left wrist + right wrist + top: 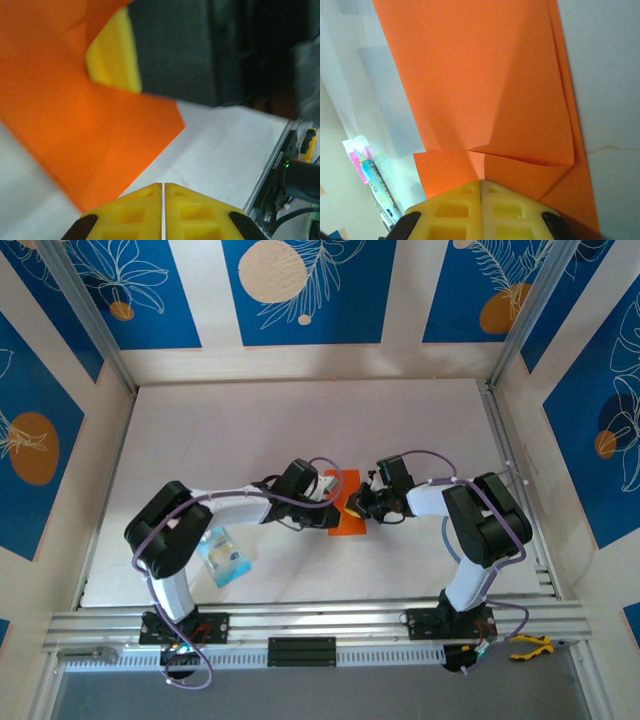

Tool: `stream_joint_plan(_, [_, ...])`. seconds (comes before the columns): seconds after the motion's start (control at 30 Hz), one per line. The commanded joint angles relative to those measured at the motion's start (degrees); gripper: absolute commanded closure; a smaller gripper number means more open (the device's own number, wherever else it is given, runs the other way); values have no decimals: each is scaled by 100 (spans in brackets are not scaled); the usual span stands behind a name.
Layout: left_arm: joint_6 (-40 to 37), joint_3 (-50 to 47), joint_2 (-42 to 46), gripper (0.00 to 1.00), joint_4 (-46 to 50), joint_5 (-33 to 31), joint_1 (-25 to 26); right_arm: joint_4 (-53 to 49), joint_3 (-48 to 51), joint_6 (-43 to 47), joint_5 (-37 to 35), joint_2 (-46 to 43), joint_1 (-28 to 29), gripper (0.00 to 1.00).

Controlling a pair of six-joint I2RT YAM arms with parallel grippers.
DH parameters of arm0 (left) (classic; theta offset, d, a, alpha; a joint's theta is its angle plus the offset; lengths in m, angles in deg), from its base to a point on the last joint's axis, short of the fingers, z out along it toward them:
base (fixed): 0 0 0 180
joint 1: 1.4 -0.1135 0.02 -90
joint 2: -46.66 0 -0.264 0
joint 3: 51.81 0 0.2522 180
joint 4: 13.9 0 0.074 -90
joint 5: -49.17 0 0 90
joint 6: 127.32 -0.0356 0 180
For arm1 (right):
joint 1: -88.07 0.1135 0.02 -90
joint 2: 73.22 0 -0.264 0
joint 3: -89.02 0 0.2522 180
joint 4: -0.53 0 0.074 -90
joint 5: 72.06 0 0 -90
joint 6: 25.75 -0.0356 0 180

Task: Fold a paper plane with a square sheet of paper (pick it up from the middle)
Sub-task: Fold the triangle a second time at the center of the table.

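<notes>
White tabletop (200, 420) bears orange paper (346, 527) lying near-to-far.

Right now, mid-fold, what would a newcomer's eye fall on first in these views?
The bright orange sheet of paper, partly folded, stands out at mid-table between the two arms. The right gripper is shut on its edge; the left gripper is slightly open beside it, holding nothing. A blue and clear packet lies beside the left arm's base.

Matt orange paper (470, 75), moulded yellow plastic right claw (481, 186), smooth white table (610, 75).
</notes>
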Motion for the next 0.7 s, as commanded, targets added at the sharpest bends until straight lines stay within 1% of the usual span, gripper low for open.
stream_joint_plan(0.0, [-9, 333, -368, 90, 7, 125, -48, -587, 135, 78, -322, 36, -57, 100])
stream_joint_plan(0.17, [1, 524, -772, 90, 71, 2, -42, -530, 151, 54, -303, 71, -53, 100])
stream_joint_plan(0.3, [-35, 388, -908, 92, 303, -198, -48, -509, 159, 59, -296, 92, -40, 100])
stream_joint_plan(0.5, [84, -301, -655, 93, 280, -305, -48, -521, 140, 91, -311, 93, -62, 100])
stream_joint_plan(0.67, [245, -741, -401, 92, 50, -98, -46, -561, 87, 116, -296, 123, -60, 100])
